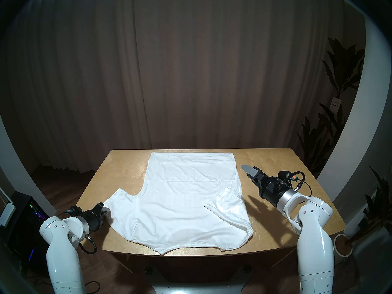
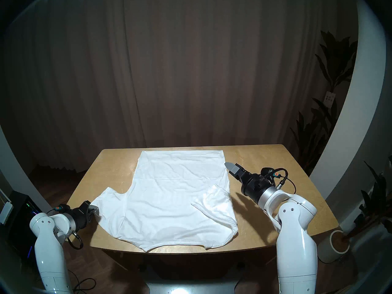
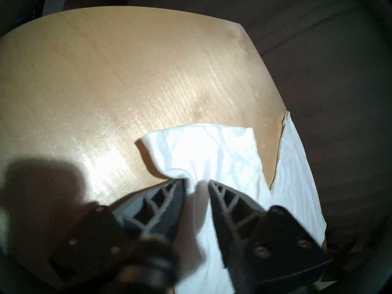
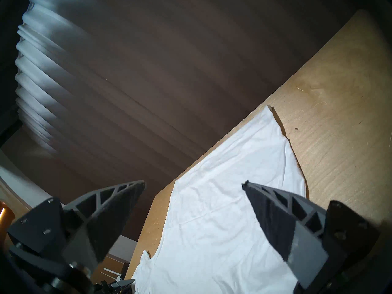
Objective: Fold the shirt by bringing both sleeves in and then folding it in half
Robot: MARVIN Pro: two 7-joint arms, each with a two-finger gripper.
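The white shirt [image 1: 186, 202] lies spread on the wooden table [image 1: 275, 215], hem at the far edge and collar at the near edge. Its right sleeve [image 1: 224, 202] is folded inward onto the body. The left sleeve [image 1: 121, 200] still sticks out to the left. My left gripper [image 1: 105, 210] sits low at that sleeve's outer hem. In the left wrist view the sleeve [image 3: 203, 149] is bunched between the fingers of the left gripper [image 3: 196, 181], which have closed on it. My right gripper [image 1: 249, 174] hovers open beside the shirt's right edge, nothing between its fingers in the right wrist view [image 4: 194, 183].
Bare table runs along both sides of the shirt. A dark curtain hangs behind the table. A potted plant in a white pot [image 1: 341, 244] stands on the floor at the right, and a black box with lights [image 1: 23, 219] at the left.
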